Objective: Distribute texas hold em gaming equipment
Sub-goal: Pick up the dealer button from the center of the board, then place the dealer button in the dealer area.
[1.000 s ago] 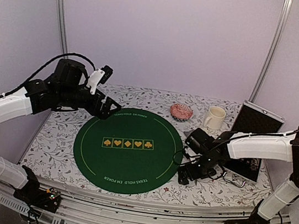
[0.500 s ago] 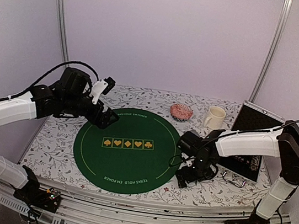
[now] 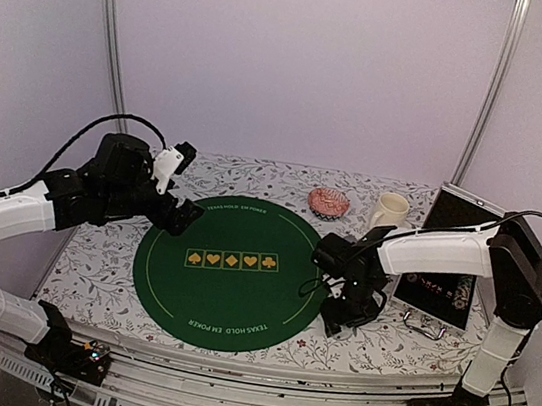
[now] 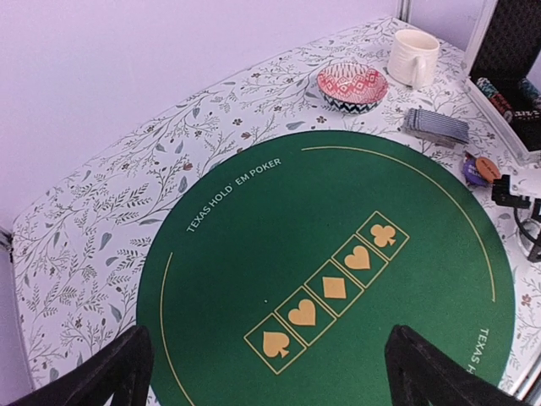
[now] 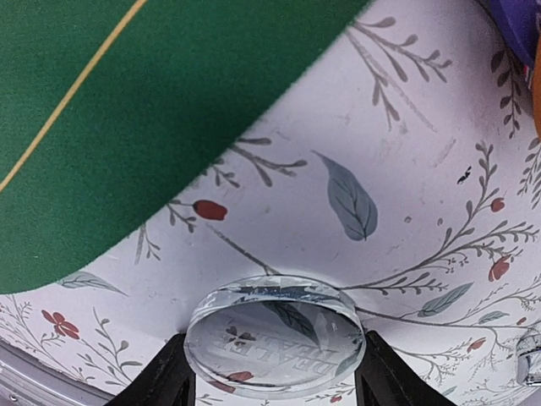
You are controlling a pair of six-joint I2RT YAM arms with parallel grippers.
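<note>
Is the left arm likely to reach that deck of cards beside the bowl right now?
Probably, at a stretch: the left gripper is open and empty, the green mat between is bare, and the deck lies uncovered. The right arm works close by, though.

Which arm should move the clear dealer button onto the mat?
Right: the right pincer brackets the clear dealer button, fingers against its sides. The left pincer hangs open across the green mat.
</note>
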